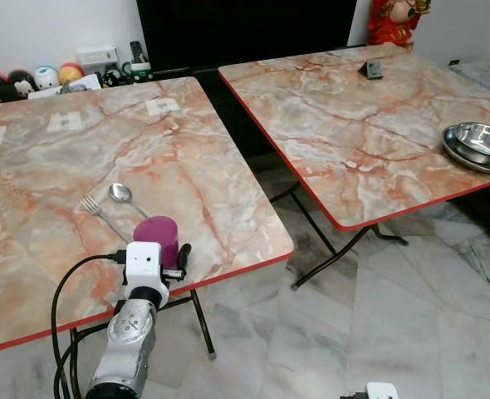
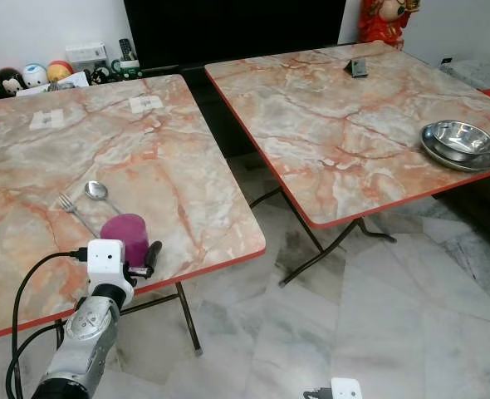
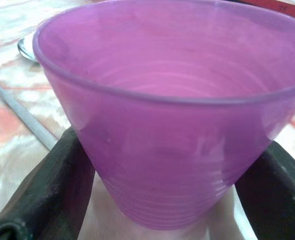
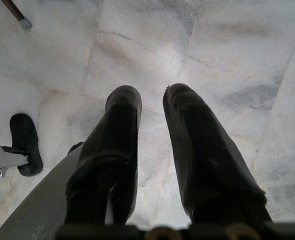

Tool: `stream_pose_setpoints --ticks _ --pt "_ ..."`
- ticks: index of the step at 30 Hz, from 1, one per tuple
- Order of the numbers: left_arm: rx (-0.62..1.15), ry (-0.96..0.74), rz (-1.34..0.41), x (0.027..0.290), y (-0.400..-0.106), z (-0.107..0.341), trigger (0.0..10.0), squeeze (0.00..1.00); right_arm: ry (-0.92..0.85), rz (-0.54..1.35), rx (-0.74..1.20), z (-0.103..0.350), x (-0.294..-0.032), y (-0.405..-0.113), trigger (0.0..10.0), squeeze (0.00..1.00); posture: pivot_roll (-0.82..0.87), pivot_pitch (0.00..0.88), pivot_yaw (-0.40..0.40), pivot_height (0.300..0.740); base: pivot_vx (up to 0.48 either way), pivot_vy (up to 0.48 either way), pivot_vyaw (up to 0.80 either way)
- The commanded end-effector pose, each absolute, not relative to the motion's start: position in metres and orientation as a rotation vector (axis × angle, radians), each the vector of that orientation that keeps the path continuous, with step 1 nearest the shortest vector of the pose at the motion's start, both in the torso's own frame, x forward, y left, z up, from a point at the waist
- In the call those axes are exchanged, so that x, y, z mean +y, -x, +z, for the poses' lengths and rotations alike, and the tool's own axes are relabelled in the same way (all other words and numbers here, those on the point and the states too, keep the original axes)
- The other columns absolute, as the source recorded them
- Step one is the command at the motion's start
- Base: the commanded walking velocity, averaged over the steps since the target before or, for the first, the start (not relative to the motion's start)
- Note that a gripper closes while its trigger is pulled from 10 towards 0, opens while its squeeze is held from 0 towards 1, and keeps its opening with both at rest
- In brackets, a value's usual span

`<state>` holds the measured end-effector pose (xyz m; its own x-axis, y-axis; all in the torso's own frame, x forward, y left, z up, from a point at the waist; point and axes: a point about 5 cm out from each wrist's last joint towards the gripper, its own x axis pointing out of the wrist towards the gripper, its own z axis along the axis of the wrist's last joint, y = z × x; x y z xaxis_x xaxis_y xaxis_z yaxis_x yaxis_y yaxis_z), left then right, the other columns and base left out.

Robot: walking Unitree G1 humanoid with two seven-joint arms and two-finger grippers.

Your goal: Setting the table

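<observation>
A purple plastic cup point(image 1: 156, 237) stands upright on the left marble table point(image 1: 46, 158), close to its front edge. My left gripper point(image 1: 160, 251) is shut on the purple cup point(image 3: 172, 125), one black finger point(image 3: 42, 190) pressing each side of its lower wall. Just behind the cup lie a fork point(image 1: 102, 214) and a spoon point(image 1: 120, 194), side by side on the tabletop. My right gripper point(image 4: 152, 95) hangs low over the marble floor, its fingers a little apart with nothing between them.
A second marble table point(image 1: 353, 108) stands to the right, across a narrow gap, with stacked steel bowls point(image 1: 477, 145) at its right edge and a small dark object point(image 1: 373, 69) at the back. Toys point(image 1: 46, 76) line the wall behind the left table. Folding table legs point(image 1: 311, 241) cross the gap.
</observation>
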<state>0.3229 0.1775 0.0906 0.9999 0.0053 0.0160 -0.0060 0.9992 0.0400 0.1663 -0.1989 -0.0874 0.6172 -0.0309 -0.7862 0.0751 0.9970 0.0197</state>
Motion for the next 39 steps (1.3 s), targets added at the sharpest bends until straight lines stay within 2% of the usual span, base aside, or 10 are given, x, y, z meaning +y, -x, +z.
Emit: stream_pose_setpoints --ticks 1,2,4,5,24,32,33,35,36,39 --pt "-0.015 -0.04 0.018 0.179 -0.323 0.089 1.6 0.0 -0.047 -0.063 0.929 -0.09 -0.2 -0.161 10.0 0.0 0.04 0.098 -0.023 0.74 0.0 0.0 0.0" --pt "-0.016 -0.038 0.02 0.178 -0.323 0.089 0.7 0.0 -0.047 -0.063 0.929 -0.09 -0.2 -0.161 10.0 0.0 0.04 0.098 -0.023 0.74 0.0 0.0 0.0" --pt "-0.016 -0.038 0.021 0.178 -0.323 0.089 0.7 0.0 -0.047 -0.063 0.929 -0.09 -0.2 -0.161 10.0 0.0 0.04 0.098 -0.023 0.74 0.0 0.0 0.0" --pt "-0.017 -0.037 0.022 0.178 -0.323 0.089 0.0 0.0 -0.046 -0.062 0.929 -0.09 -0.2 -0.161 10.0 0.0 0.04 0.098 -0.023 0.74 0.0 0.0 0.0" --pt "-0.035 -0.036 0.034 0.179 -0.322 0.089 0.0 0.0 -0.037 -0.057 0.931 -0.09 -0.201 -0.161 10.0 0.0 0.04 0.099 -0.025 0.74 0.0 0.0 0.0" --pt "-0.155 -0.134 0.033 0.212 -0.303 0.113 0.4 0.0 -0.036 -0.056 0.934 -0.09 -0.201 -0.16 10.0 0.0 0.05 0.091 -0.017 0.74 0.0 0.0 0.0" --pt "-0.165 -0.17 0.006 0.217 -0.297 0.115 1.8 0.0 -0.035 -0.054 0.935 -0.09 -0.201 -0.16 10.0 0.0 0.05 0.089 -0.016 0.74 0.0 0.0 0.0" --pt "-0.163 -0.214 -0.031 0.221 -0.289 0.115 5.8 0.0 -0.033 -0.052 0.937 -0.09 -0.201 -0.159 10.0 0.0 0.06 0.085 -0.016 0.74 0.0 0.0 0.0" --pt "-0.16 -0.224 -0.039 0.222 -0.287 0.114 9.9 0.0 -0.032 -0.051 0.937 -0.09 -0.201 -0.159 10.0 0.0 0.05 0.084 -0.016 0.74 0.0 0.0 0.0" --pt "-0.154 -0.228 -0.044 0.224 -0.282 0.112 10.0 0.0 -0.028 -0.048 0.938 -0.09 -0.202 -0.159 10.0 0.0 0.05 0.079 -0.016 0.74 0.0 0.0 0.0"
